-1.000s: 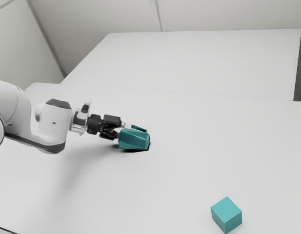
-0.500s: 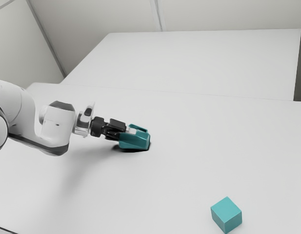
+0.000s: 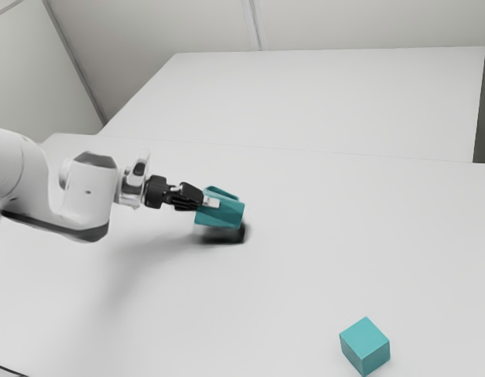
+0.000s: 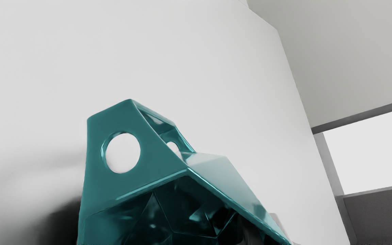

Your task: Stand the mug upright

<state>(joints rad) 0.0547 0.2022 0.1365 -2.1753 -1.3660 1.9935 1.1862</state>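
The black two-finger end effector (image 3: 206, 201) was clamped on the wall of the glossy teal, faceted mug (image 3: 229, 215). The mug hung sideways just above the white table (image 3: 305, 251), its open mouth facing the end effector. Well apart from both, toward the exterior view's right, sat a turquoise cube (image 3: 365, 345).

The rounded white arm (image 3: 89, 192) has dark grey trim (image 3: 95, 161) and black claw (image 3: 211, 202).

A teal cube (image 3: 365, 345) sits on the white table (image 3: 289, 283), toward the exterior view's lower right; a pale grey wall (image 3: 360, 23) stands beyond
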